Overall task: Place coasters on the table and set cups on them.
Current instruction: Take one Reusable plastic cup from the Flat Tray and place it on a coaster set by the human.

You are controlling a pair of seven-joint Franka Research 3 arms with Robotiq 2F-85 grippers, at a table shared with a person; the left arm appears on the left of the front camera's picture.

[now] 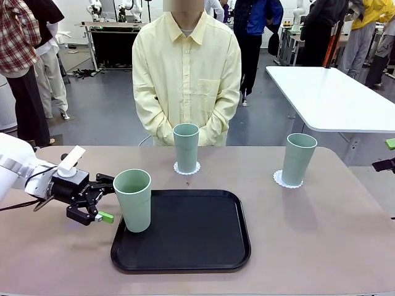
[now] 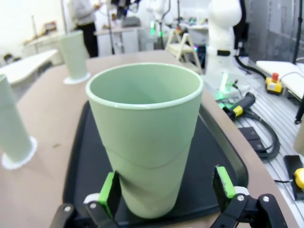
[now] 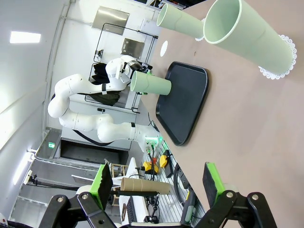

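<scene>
One mint-green cup stands upright on the left part of the black tray. My left gripper is open around its lower half: one green pad sits close against the cup, the other stands off with a gap. A second cup rests on a scalloped white coaster in front of the person. The third cup stands on its coaster at the right. My right gripper is open and holds nothing, off the table's right end.
The beige table is bare at the front right. A small white disc lies on the table beyond the tray. The person stands at the far edge with hands clasped. A white table stands behind on the right.
</scene>
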